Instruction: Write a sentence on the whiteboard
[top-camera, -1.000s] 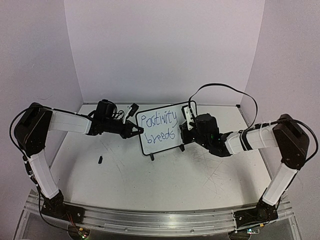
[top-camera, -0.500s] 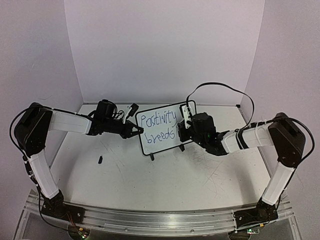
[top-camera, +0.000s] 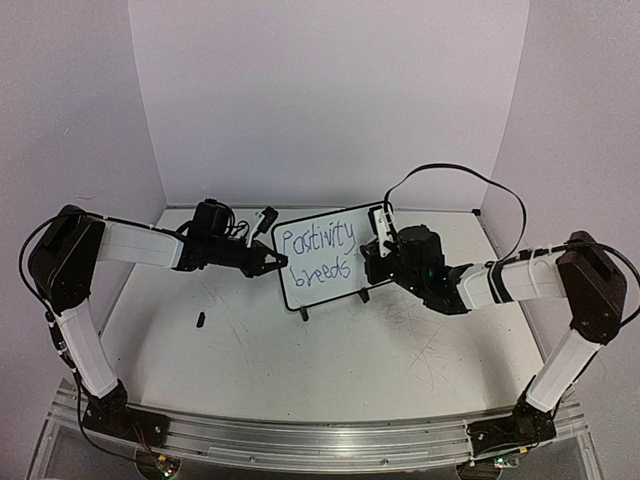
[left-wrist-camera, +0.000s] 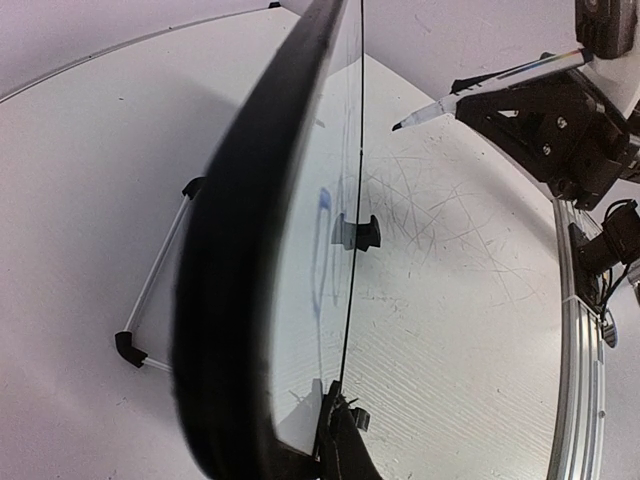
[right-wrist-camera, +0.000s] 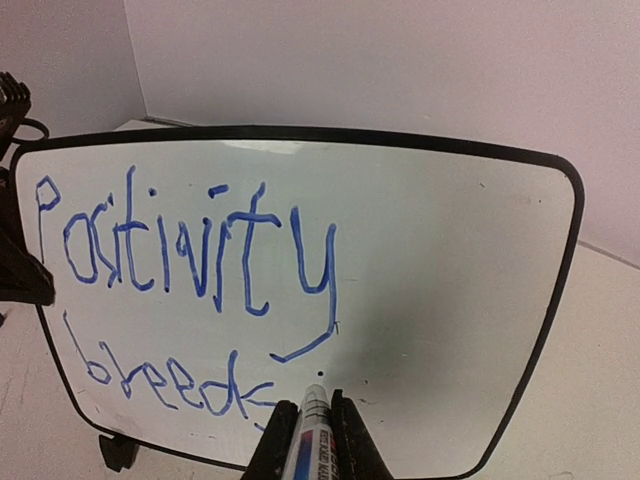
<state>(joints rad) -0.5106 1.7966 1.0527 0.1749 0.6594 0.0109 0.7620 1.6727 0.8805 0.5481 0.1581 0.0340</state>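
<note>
Right gripper (right-wrist-camera: 308, 450), clamped on marker (left-wrist-camera: 500, 80), backs off whiteboard (right-wrist-camera: 450, 270); left gripper (top-camera: 270, 262) clamps its edge; my sentence (right-wrist-camera: 190, 250) lacks "joy".

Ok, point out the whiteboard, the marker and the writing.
whiteboard (right-wrist-camera: 450, 260), right wrist view, bare white face.
marker (right-wrist-camera: 311, 430), right wrist view, barrel near the tip.
writing (right-wrist-camera: 213, 262), right wrist view, top word's middle.

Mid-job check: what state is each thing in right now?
whiteboard: upright on its feet, left edge gripped by left claw.
sentence: "Positivity breeds" written in blue; nothing after it.
marker: uncapped, held in right claw, tip off the whiteboard.
small black piece: lying loose on the table.
</note>
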